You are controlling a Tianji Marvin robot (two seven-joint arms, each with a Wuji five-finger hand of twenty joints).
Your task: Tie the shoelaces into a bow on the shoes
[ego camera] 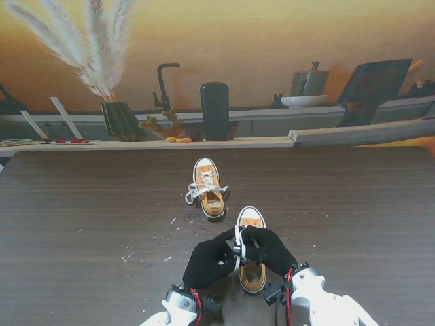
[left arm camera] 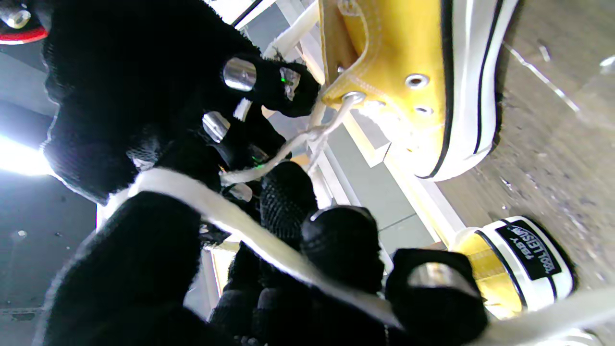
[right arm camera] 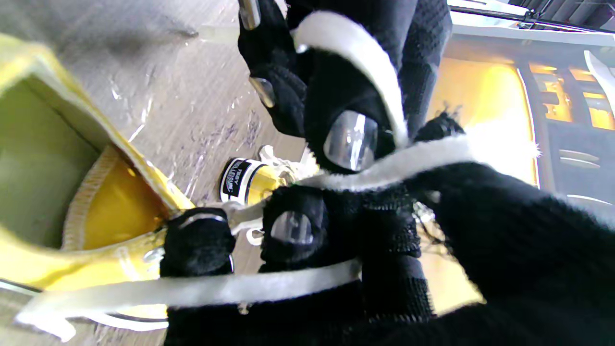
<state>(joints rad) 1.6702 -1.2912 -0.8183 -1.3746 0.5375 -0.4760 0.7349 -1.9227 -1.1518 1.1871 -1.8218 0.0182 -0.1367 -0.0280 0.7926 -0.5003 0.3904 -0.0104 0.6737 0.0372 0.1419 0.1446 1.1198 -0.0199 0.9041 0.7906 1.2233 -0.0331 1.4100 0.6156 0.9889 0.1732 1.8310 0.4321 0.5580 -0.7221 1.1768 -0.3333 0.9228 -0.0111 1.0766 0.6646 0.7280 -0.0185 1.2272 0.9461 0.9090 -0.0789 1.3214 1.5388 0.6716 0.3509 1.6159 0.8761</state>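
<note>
Over the near shoe (ego camera: 252, 268), close to me at table (ego camera: 81, 217) centre: left hand (ego camera: 209, 261) and right hand (ego camera: 270, 250), black-gloved, fingers curled on its white laces (ego camera: 238, 239). Second shoe (ego camera: 209, 189) farther off, laces loose.

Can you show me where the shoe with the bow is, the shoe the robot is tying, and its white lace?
Far shoe (ego camera: 208, 192), stand view: on its laced middle.
Near shoe (ego camera: 251, 219), stand view: on its white toe cap.
Lace (left arm camera: 250, 234), left wrist view: on the strand crossing the left hand's (left arm camera: 158, 269) fingers.
</note>
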